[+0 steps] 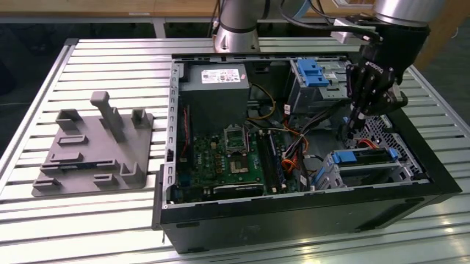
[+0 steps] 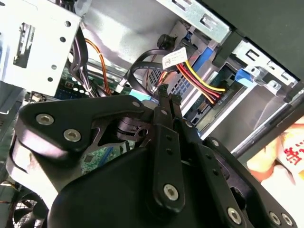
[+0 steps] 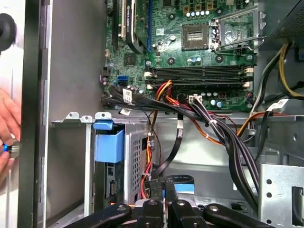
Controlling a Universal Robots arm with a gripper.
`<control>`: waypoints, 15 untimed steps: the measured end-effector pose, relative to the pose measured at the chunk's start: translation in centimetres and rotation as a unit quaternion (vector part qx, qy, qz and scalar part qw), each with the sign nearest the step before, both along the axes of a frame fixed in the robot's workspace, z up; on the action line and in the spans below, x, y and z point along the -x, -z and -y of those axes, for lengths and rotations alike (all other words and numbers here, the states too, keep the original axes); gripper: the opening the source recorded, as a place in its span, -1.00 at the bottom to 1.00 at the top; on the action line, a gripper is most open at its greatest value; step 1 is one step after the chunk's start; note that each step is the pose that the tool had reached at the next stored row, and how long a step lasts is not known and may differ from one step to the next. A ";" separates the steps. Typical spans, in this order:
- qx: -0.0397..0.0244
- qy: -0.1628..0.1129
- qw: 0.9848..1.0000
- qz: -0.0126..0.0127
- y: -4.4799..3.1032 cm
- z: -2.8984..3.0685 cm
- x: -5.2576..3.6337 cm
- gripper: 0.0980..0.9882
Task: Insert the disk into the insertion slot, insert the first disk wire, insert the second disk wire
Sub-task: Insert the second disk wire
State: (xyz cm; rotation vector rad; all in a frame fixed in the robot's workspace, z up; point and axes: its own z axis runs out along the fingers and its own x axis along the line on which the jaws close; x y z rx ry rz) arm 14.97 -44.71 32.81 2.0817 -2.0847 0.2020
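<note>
The disk point(image 1: 364, 158), in its blue carrier point(image 3: 108, 142), lies inside the insertion slot point(image 1: 332, 177), a perforated metal cage point(image 3: 135, 147) at the case's front corner on the exterior view's right. A red, yellow and black wire point(image 2: 204, 85) runs to the disk's end. My gripper point(image 1: 351, 132) hangs just above the cage. Its fingertips point(image 2: 164, 90) are pressed together on the end of a black flat disk wire point(image 3: 179, 152), which loops up to the gripper point(image 3: 162, 183). A pale blue piece point(image 2: 142, 100) shows beside the fingers.
A hand point(image 3: 7, 128) rests outside the case wall. The case also holds a power-supply box point(image 1: 213, 88), a motherboard point(image 1: 228, 159), a taller bay with a blue latch point(image 1: 316, 74) and a thick wire bundle point(image 3: 228, 137). A grey fixture plate point(image 1: 96, 148) lies on the table.
</note>
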 end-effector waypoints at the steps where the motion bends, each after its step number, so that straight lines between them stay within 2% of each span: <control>1: -0.005 0.000 1.000 0.000 -0.12 0.14 0.00 -0.90; 5: -0.017 0.000 1.000 0.000 -0.77 0.68 0.01 -0.90; 9: -0.027 0.000 1.000 0.000 -0.96 1.35 0.00 -0.90; 15: -0.036 0.000 0.999 0.000 -1.09 2.39 -0.06 -0.90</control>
